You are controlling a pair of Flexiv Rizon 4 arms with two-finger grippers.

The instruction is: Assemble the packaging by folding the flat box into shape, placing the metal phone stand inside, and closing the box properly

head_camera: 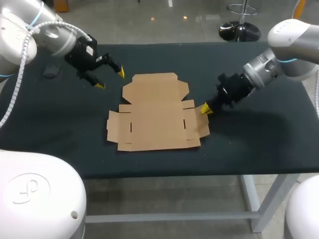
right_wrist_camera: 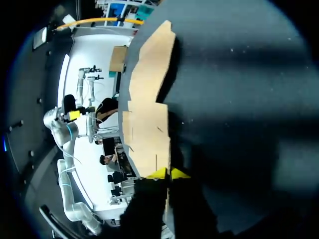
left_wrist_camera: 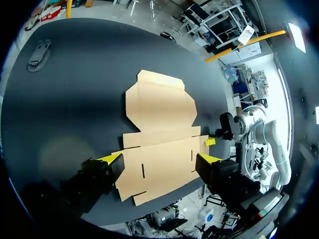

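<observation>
- The work is at its first step, as I judge it: the flat box (head_camera: 154, 117) lies unfolded on the table (head_camera: 259, 144), none of its panels is raised, and nothing has been put in it.
- The right gripper (head_camera: 206, 109) is low at the table, and its yellow tips are drawn close together. They sit just at the outer edge of the box's nearest side flap (head_camera: 189, 105). The right wrist view shows the card running straight ahead from the fingertips, and I see its edge caught between them, so I take it as closed on the flap.
- The left gripper (head_camera: 110, 79) hangs above the table with its fingers spread wide and holds nothing. The box lies ahead of it and below, and the far lid panel (head_camera: 155, 87) is the part nearest to it.
- The next move, I judge, is to lift a side wall. The right fingertips already grip the flap edge and need to turn it up along its crease. The left gripper would have to come down onto the middle panel to keep the sheet from sliding.
- A small grey object (head_camera: 50, 71) lies behind and outward of the left gripper, well apart from the box. It is probably the metal phone stand, though it is too small to be sure.
- Nothing stands between either gripper and the box.
- The thin card lies flush on the dark cloth, so the risk is that a push will make it skate away instead of fold.
</observation>
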